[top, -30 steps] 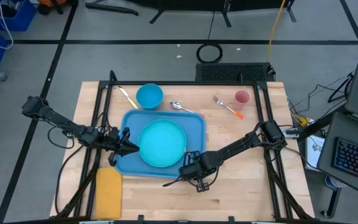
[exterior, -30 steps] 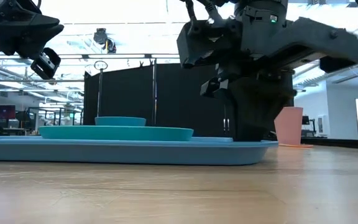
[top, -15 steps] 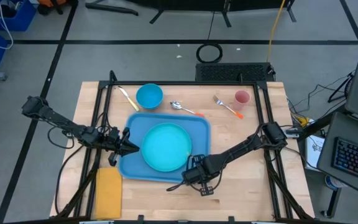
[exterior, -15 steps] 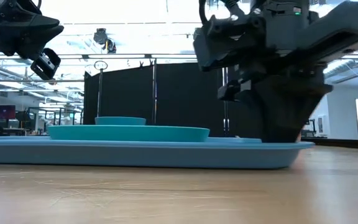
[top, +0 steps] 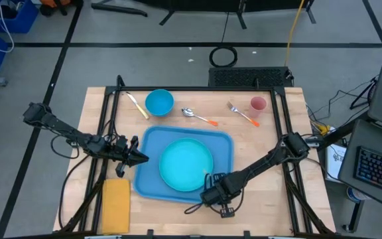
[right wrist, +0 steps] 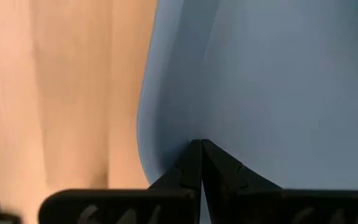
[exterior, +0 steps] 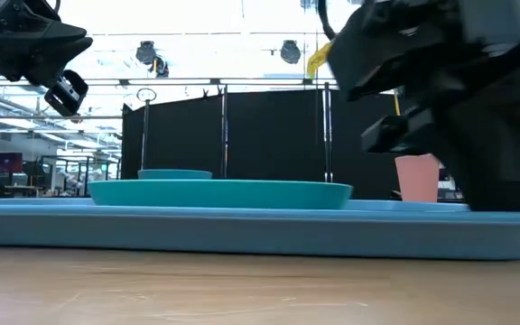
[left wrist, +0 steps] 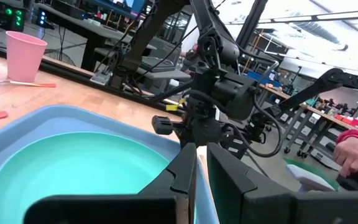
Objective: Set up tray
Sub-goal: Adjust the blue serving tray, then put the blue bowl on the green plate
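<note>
The blue tray (top: 152, 182) lies flat on the wooden table with the round teal plate (top: 186, 164) on it. They also show in the low view, the tray (exterior: 242, 230) under the plate (exterior: 219, 192). My right gripper (top: 211, 190) is shut, with its tips down inside the tray's near right corner. My left gripper (top: 140, 158) hangs slightly open above the table beside the tray's left edge, pointing level at the plate (left wrist: 73, 168). It touches nothing. My right gripper presses its shut fingertips (right wrist: 191, 163) down on the tray's floor (right wrist: 260, 93). The spot is just inside the rounded rim of the near right corner (right wrist: 146, 137). The fingers come steeply from above. The tray stays flat on the table.
Along the far side lie a blue bowl (top: 159, 103), a yellow-handled utensil (top: 136, 104), a spoon (top: 197, 116), a fork (top: 243, 113) and a pink cup (top: 258, 104). A yellow-orange napkin (top: 116, 206) lies at the near left corner. Bare wood lies right of the tray.
My right gripper has moved toward the table's right edge and a little toward the near edge, staying shut. The tray and the plate on it have slid along the table with it, staying flat. The tray's left edge has drawn away from my left gripper.
</note>
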Tool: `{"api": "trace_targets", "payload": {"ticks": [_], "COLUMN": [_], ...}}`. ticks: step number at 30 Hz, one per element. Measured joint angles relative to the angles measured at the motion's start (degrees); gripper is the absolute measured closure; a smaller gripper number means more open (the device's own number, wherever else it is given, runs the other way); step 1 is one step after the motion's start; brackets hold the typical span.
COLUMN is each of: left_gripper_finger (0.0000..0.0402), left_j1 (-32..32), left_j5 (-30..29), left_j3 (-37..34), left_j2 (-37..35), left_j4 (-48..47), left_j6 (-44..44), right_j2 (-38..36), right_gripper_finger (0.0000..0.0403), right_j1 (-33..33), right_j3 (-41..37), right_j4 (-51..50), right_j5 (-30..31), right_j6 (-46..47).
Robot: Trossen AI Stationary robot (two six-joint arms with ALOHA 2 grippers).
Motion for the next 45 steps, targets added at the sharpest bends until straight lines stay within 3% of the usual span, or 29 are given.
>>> {"api": "trace_targets", "payload": {"ticks": [16, 32, 45], "left_gripper_finger": [0.036, 0.036, 0.036], "left_j1": [0.02, 0.02, 0.02], "left_j5": [-0.63, -1.03, -1.44], "left_j3": [0.0, 0.0, 0.01], "left_j2": [0.0, 0.0, 0.01], "left_j4": [-0.13, -0.13, -0.19], "left_j6": [-0.04, -0.22, -0.22], "right_j2": [-1.87, -2.85, -10.61], "right_gripper_finger": [0.0403, 0.0403, 0.0401], "right_j1": [5.02, 8.87, 9.04], "right_j3": [-0.83, -4.72, -4.92], "right_j4": [-4.5, -3.83, -3.85], "right_j5": [-1.27, -6.98, 3.15], "right_j6": [11.41, 21.66, 23.74]}}
